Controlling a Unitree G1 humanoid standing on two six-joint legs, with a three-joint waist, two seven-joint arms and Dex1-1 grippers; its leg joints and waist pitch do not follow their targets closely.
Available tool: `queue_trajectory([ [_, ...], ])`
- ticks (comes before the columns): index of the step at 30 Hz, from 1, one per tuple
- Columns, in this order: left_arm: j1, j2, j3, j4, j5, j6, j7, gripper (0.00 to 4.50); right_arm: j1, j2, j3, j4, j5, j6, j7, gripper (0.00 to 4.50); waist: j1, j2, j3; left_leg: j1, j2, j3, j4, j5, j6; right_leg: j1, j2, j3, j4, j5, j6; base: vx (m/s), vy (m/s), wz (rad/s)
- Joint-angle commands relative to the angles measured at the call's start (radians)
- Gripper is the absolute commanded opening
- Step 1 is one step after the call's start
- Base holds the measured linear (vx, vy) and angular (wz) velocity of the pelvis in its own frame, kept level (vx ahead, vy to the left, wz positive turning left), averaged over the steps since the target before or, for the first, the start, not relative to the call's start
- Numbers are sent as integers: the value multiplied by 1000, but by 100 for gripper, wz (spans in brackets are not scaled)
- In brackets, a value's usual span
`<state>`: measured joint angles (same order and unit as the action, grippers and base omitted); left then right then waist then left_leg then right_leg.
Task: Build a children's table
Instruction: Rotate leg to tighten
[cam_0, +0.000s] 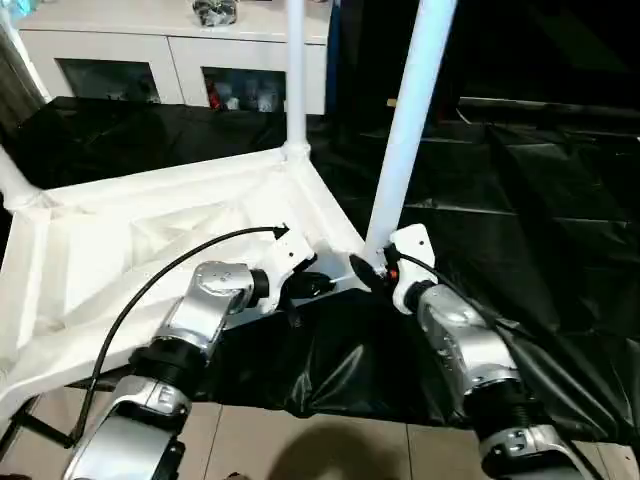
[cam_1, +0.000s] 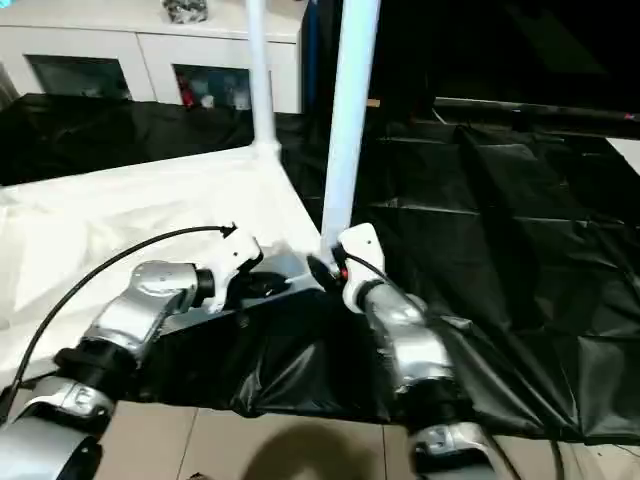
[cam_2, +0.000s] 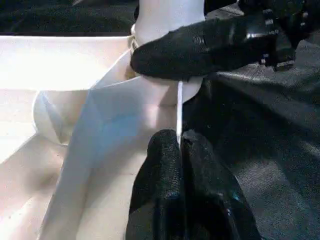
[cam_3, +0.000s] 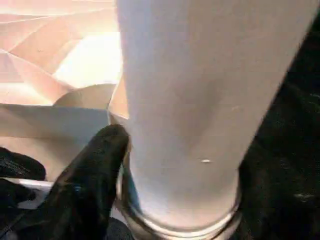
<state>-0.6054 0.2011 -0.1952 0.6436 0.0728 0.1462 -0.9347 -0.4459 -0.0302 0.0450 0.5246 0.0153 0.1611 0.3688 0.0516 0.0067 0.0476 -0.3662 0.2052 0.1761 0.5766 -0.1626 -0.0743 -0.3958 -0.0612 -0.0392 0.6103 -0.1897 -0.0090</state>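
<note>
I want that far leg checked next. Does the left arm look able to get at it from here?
Probably yes: the far leg stands upright in its socket with nothing before it, though the left claw is shut on the tabletop's rim.

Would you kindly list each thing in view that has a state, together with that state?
Table top: upside down, ribbed underside up, on black sheeting.
Near leg: upright, leaning slightly, foot in the near corner socket.
Far leg: upright in its socket.
Left gripper: shut on the table top's rim.
Right gripper: fingers around the near leg's base.
Cabinet: glass doors closed.
</note>
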Motion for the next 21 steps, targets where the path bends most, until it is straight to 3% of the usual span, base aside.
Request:
queue_trajectory([
  [1, -44, -50, -37, -9, -29, -34, -2, 0, 13, 56, 109, -15, 30, 25, 124, 361, -2, 8, -59, 11, 17, -7, -68, -286, -9, 39, -62, 38, -83, -211, -185, 0, 0, 0],
  [5, -31, -10, -38, -18, -40, -65, -97, 0, 36, -25, 131, -58, 1, 20, 192, 409, -1, 9, -59, 9, 16, -6, -67, -279, 0, 46, -63, 38, -83, -195, -191, 0, 0, 0],
  [11, -14, 61, -51, -35, -61, -85, -243, 0, 69, -147, 142, -130, 25, 15, 359, 409, 2, 13, -60, 10, 19, -3, -63, -261, 18, 46, -60, 39, -77, -130, -219, 0, 0, 0],
  [17, -12, 117, -59, -41, -73, -101, -360, 0, 74, -235, 141, -162, 55, 6, 496, 409, 5, 12, -57, 12, 20, -3, -65, -286, 13, 45, -62, 37, -81, -200, -218, 0, 0, 0],
  [21, -5, 150, -66, -47, -98, -108, -430, 0, 97, -300, 179, -226, 81, 23, 622, 393, 13, 11, -60, 12, 23, -1, -62, -261, 24, 46, -60, 36, -74, -137, -233, 0, 0, 0],
])
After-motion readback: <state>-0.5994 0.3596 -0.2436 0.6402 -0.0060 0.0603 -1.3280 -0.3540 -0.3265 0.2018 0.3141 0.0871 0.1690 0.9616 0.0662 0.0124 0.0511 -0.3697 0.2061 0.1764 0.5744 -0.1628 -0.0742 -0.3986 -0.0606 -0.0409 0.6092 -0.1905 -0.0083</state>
